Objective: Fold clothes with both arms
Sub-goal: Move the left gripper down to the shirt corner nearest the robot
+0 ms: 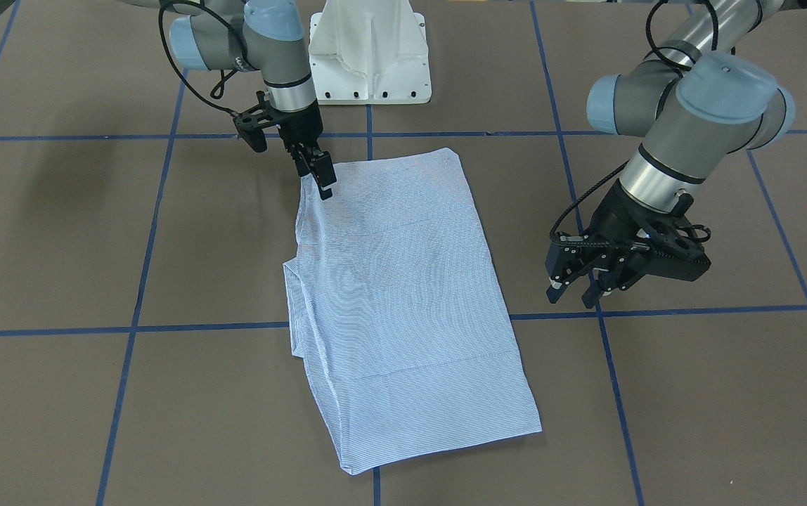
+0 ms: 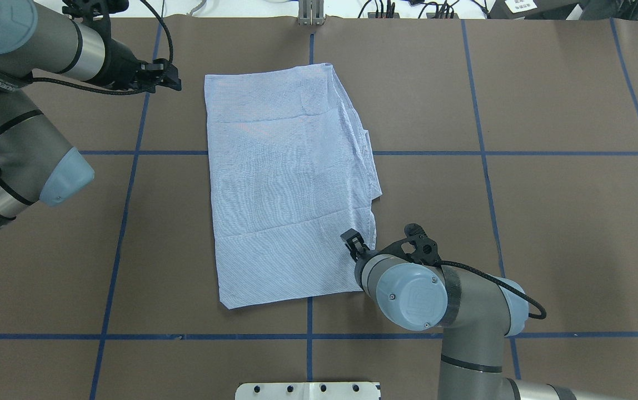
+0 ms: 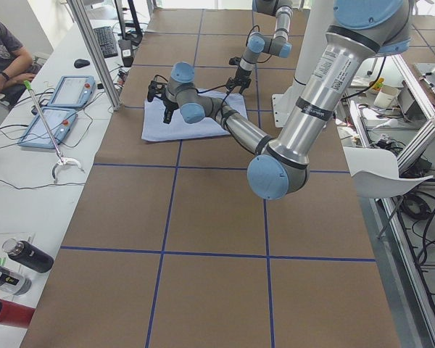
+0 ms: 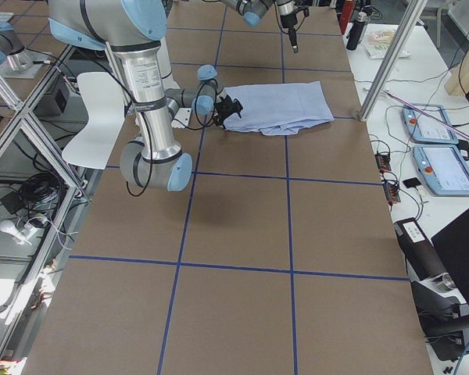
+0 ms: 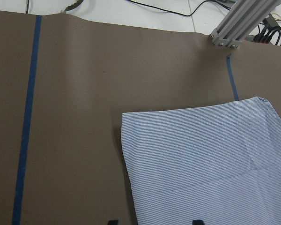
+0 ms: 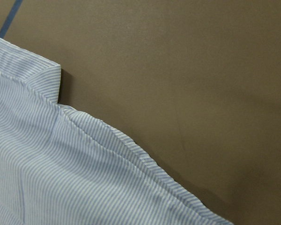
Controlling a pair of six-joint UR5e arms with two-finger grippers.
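The wide brown table (image 2: 519, 233) with a matt, paper-like surface is carrying the light blue and white fine-striped shirt of thin cotton (image 2: 285, 183). The shirt is lying in the table's middle as a long, flat rectangle of several layers. One long side is looking smooth and straight, and the other is showing loose, wavy layers.

The black two-finger left gripper (image 1: 571, 298) is hovering beside the straight side, apart from the cloth. Its fingers are standing partly apart and holding nothing. The black two-finger right gripper (image 1: 322, 177) is touching down at the shirt's corner nearest the robot, on the wavy side. Whether it is pinching cloth I cannot tell.

I am judging that a next fold is being prepared. To do it well, each gripper should be coming low and taking all layers together at the edge, because such thin cloth is slipping easily. Both should be lifting evenly.

The narrow stitched hem (image 6: 131, 147) is offering a firmer place to grip.
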